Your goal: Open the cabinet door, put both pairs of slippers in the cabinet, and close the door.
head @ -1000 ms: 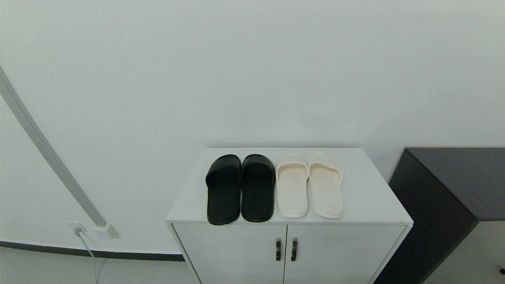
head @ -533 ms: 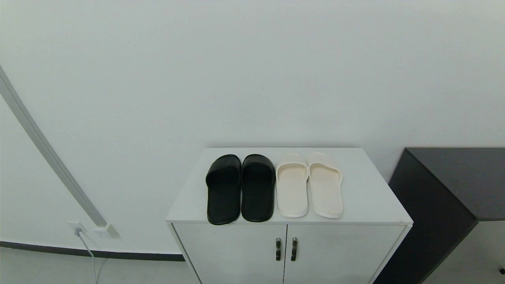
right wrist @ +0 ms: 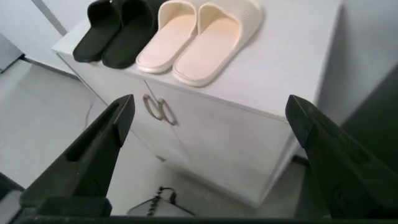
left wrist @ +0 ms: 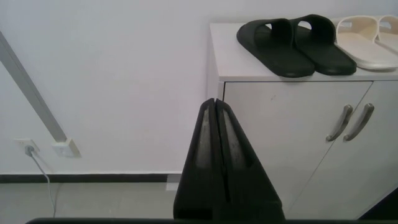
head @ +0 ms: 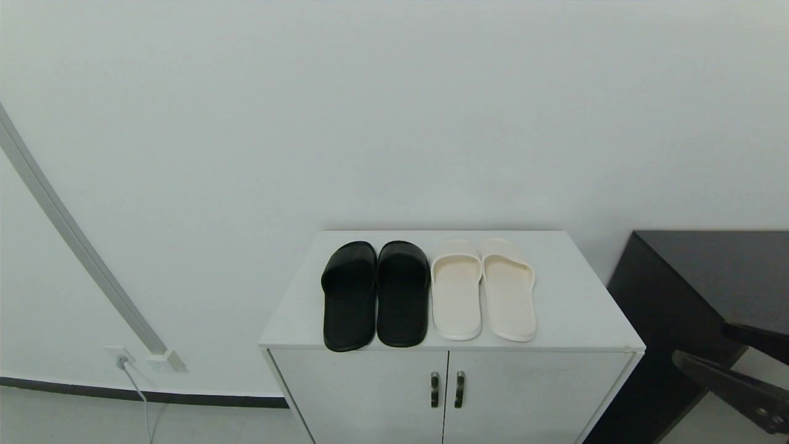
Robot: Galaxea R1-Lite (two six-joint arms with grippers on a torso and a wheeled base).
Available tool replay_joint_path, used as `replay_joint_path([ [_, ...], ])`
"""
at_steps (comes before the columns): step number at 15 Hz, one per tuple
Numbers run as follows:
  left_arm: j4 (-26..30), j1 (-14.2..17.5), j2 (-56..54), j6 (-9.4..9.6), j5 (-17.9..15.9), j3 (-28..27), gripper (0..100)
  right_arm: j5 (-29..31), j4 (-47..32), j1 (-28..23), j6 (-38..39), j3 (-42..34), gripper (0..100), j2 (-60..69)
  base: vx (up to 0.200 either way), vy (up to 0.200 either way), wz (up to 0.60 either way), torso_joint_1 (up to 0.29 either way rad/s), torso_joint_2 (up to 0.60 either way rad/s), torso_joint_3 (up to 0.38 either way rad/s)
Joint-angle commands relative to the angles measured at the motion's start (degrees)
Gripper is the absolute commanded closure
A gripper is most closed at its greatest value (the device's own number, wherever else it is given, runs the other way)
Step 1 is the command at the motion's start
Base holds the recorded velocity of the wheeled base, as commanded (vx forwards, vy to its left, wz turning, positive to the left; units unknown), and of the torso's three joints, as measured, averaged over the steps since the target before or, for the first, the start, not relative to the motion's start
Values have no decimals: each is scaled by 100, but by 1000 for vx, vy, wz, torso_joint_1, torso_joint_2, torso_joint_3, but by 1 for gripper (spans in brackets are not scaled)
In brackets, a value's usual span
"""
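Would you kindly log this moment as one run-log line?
phase: start, nothing grasped | cabinet doors: shut | black slippers: on cabinet top | cream slippers: beside them, robot's right | left gripper: shut | right gripper: open

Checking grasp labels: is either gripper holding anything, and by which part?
Nothing is held: left gripper shut, empty; right gripper open; black slippers and cream slippers lie on the cabinet.

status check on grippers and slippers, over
Left gripper shut, empty. Right gripper open, empty. Black slippers, white slippers on cabinet top, doors shut. Nothing blocking handles.

White wall (head: pixel 394 123), grey cable duct (head: pixel 74 246), wall socket (head: pixel 118 356), black counter (head: pixel 709 271)
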State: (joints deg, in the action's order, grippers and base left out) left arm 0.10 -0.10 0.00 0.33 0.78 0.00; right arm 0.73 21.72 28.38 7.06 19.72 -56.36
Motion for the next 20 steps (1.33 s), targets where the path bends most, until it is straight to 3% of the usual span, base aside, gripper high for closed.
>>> replay_joint_path([
  [1, -1, 1, 0, 2, 1, 0, 100, 858, 508, 1073, 551, 541, 0, -1571, 0, 0, 0, 0, 0, 0],
  [9, 8, 1, 9, 11, -34, -9, 100, 2572, 491, 1908, 1368, 2695, 0, -4120, 0, 0, 0, 0, 0, 0],
  [15, 8, 1, 9, 11, -43, -9, 100, 3900, 965, 1838, 1491, 3916, 0, -5843, 0, 0, 0, 0, 0, 0],
  [20, 8, 1, 0, 11, -34, -9, 100, 4277, 1581, 1495, 1034, 4742, 0, -6854, 0, 0, 0, 0, 0, 0],
])
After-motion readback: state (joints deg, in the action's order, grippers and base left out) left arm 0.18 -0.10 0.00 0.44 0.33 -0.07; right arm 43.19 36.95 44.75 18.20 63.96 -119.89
